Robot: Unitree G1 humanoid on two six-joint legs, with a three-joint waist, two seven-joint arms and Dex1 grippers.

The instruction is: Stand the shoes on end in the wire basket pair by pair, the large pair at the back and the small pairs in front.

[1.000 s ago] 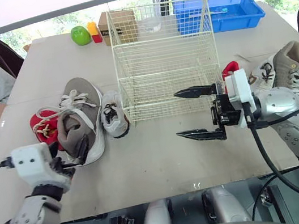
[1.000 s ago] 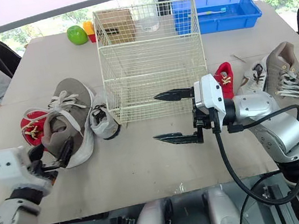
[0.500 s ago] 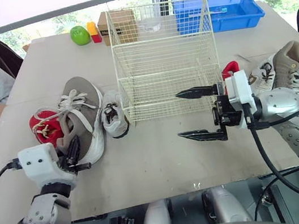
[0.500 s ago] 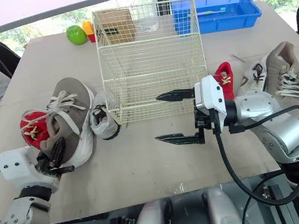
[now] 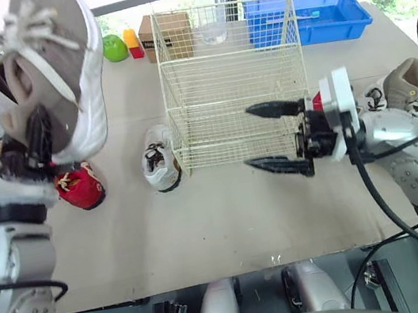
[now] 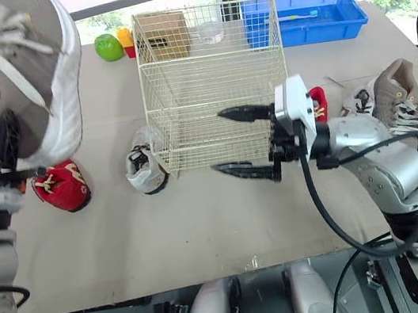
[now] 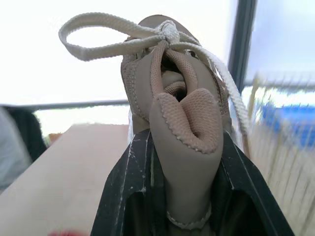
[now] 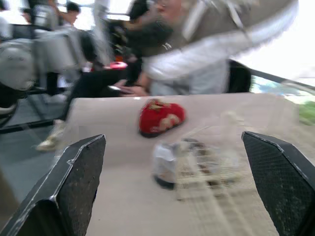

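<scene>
One large grey shoe (image 5: 57, 61) aloft in your left gripper (image 5: 36, 133)

Your left gripper is clamped on the back end of the large grey shoe and holds it high above the left side of the table (image 5: 204, 221). The toe is uppermost, the white sole faces right and the laces hang loose. In the left wrist view the two black fingers (image 7: 123, 196) press against either side of the shoe's padded upper.

Your right gripper (image 5: 274, 137) hangs with its fingers spread wide, just in front of the near face of the wire basket (image 5: 232, 80), toward the basket's right side. Whether the far finger touches the wires cannot be told.

The basket stands in the middle of the table. Left of it, a small white shoe (image 5: 160, 158) lies just beside the near corner, and a small red shoe (image 5: 82, 187) lies further left, apart from the white one. Right of the basket, behind your right gripper, a second red shoe (image 6: 317, 100) lies close to the wires. Beyond that one come another small white shoe (image 6: 356, 102) and the second large grey shoe (image 5: 411, 90), near the right edge.

At the far end you have a green apple (image 5: 115, 48), a cardboard box (image 5: 164, 31) and a blue bin (image 5: 306, 16).
</scene>
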